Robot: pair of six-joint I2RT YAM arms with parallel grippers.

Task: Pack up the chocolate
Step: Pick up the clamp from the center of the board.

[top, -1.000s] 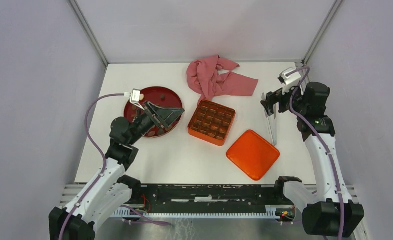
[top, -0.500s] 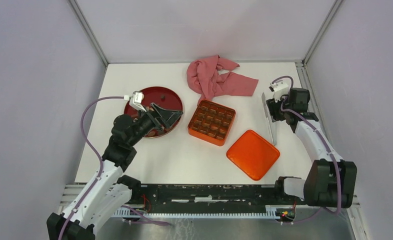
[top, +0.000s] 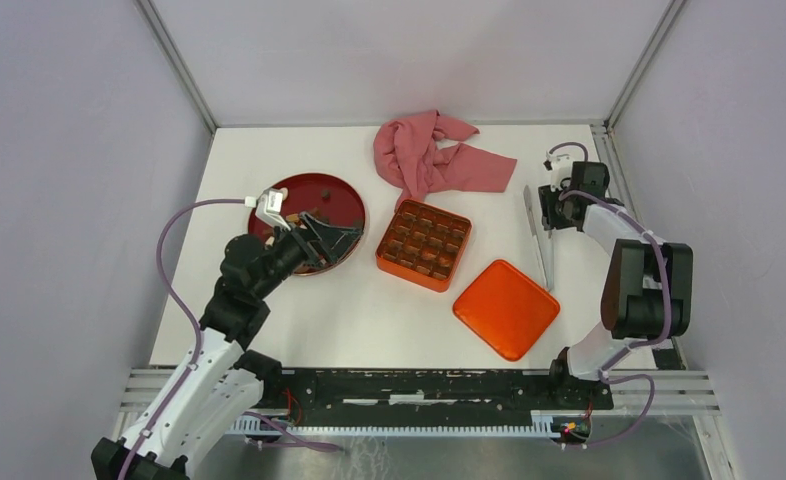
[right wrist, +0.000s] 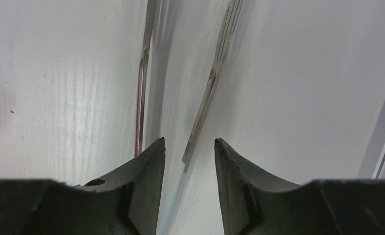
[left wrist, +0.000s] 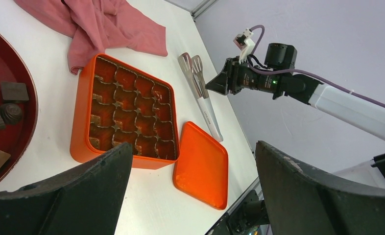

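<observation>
The chocolate (left wrist: 13, 91) lies as small brown pieces on the round dark-red plate (top: 341, 197) at the left. My left gripper (top: 335, 241) hovers over the plate's near right rim, open wide and empty (left wrist: 193, 147). The orange gridded tin (top: 424, 243) stands uncovered beside the plate, and its cups look brown inside (left wrist: 132, 115). My right gripper (top: 548, 208) is down at the head of the metal tongs (top: 538, 238) on the right. Its jaws (right wrist: 189, 141) stand partly open, with one tong arm (right wrist: 207, 98) between them untouched. The other tong arm (right wrist: 141, 83) runs outside the left finger.
The orange lid (top: 506, 308) lies flat in front of the tin. A crumpled pink cloth (top: 431, 155) sits at the back centre. A wall rail (top: 609, 150) runs close to the right arm.
The right arm has folded down and in, bringing its gripper to the tongs, and its jaws have narrowed. The left gripper has dropped slightly lower over the plate.
</observation>
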